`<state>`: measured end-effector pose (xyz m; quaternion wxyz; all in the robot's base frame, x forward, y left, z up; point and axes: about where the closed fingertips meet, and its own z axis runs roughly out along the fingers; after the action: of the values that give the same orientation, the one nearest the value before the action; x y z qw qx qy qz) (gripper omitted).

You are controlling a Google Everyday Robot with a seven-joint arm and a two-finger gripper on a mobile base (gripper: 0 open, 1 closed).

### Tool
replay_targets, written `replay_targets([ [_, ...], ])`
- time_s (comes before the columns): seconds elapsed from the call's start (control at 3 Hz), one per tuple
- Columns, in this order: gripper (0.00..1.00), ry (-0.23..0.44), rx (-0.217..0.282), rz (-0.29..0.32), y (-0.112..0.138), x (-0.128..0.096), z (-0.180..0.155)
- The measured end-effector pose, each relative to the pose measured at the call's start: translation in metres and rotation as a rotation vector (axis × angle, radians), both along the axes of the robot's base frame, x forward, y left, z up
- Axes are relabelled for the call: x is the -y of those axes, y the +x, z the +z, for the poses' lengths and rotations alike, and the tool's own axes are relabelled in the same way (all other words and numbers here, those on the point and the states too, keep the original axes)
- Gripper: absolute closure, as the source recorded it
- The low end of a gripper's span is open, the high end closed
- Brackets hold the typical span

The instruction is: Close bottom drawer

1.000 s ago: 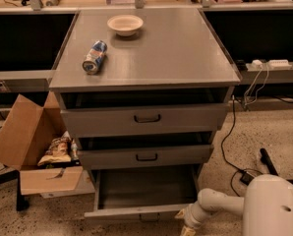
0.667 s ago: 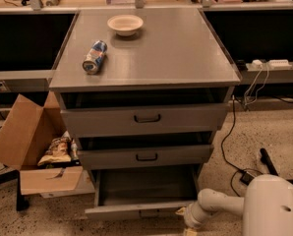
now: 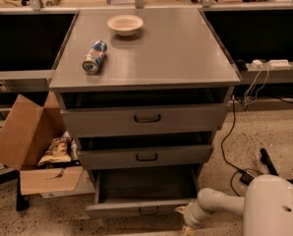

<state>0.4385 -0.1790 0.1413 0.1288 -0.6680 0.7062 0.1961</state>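
Observation:
The bottom drawer (image 3: 141,208) is the lowest of three gray drawers in the cabinet. It stands pulled out, showing its empty dark inside, and has a small dark handle on its narrow front panel. My gripper (image 3: 187,221) is at the frame's bottom edge, right by the right end of that front panel, on a white arm (image 3: 220,203) that reaches in from the lower right. Its tip is partly cut off by the frame edge.
The middle drawer (image 3: 146,156) and top drawer (image 3: 146,118) stick out slightly. A tipped can (image 3: 95,57) and a bowl (image 3: 125,23) sit on the cabinet top. An open cardboard box (image 3: 36,149) with snack bags stands to the left. Cables (image 3: 235,132) lie on the floor to the right.
The bottom drawer's front has edged slightly back toward the cabinet, with my gripper staying at its right end.

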Motion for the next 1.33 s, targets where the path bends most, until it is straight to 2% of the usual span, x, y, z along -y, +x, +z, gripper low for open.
replay_targets([
  [0.33,0.39,0.002,0.073,0.014,0.012,0.002,0.006],
  [0.67,0.62,0.003,0.167,0.024,0.031,0.006,0.014],
  [1.0,0.85,0.001,0.231,0.018,0.048,0.011,0.017],
  [1.33,1.0,0.004,0.249,0.012,0.053,0.012,0.016],
])
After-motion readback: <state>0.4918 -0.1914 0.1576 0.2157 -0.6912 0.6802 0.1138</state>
